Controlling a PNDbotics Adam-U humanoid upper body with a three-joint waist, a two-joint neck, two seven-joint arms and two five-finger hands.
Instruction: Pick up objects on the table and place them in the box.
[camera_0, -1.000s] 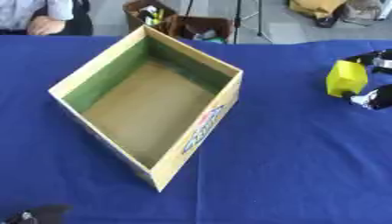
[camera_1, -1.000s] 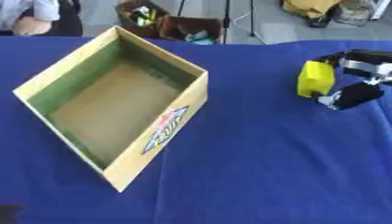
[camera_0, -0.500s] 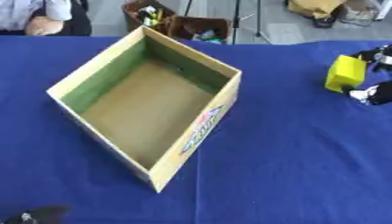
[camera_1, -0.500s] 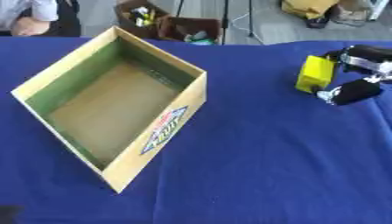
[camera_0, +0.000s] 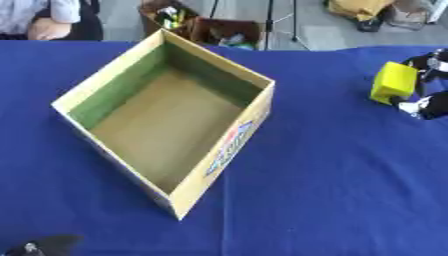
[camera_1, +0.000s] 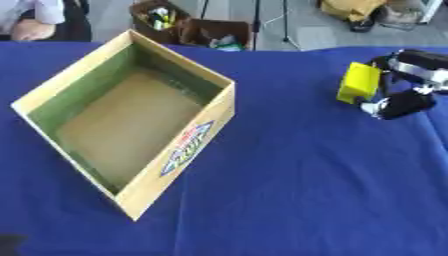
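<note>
An open cardboard box (camera_0: 226, 150) with green inner walls and a bare brown floor lies askew on the left half of the blue table (camera_0: 341, 190). Nothing lies inside it. At the table's right side a yellow block (camera_1: 357, 82) is held between the fingers and thumb of my right hand (camera_1: 407, 102), which comes in from the right edge. The block is tilted, well to the right of the box. Only a dark bit of my left hand (camera_0: 39, 246) shows at the lower left corner.
Beyond the table's far edge, cardboard bins (camera_0: 206, 30) with small items stand on the floor. A seated person (camera_0: 35, 17) shows at the far left corner. Bare blue cloth lies between box and block.
The right hand and the yellow block have shifted slightly toward the far edge. The box has stayed where it was.
</note>
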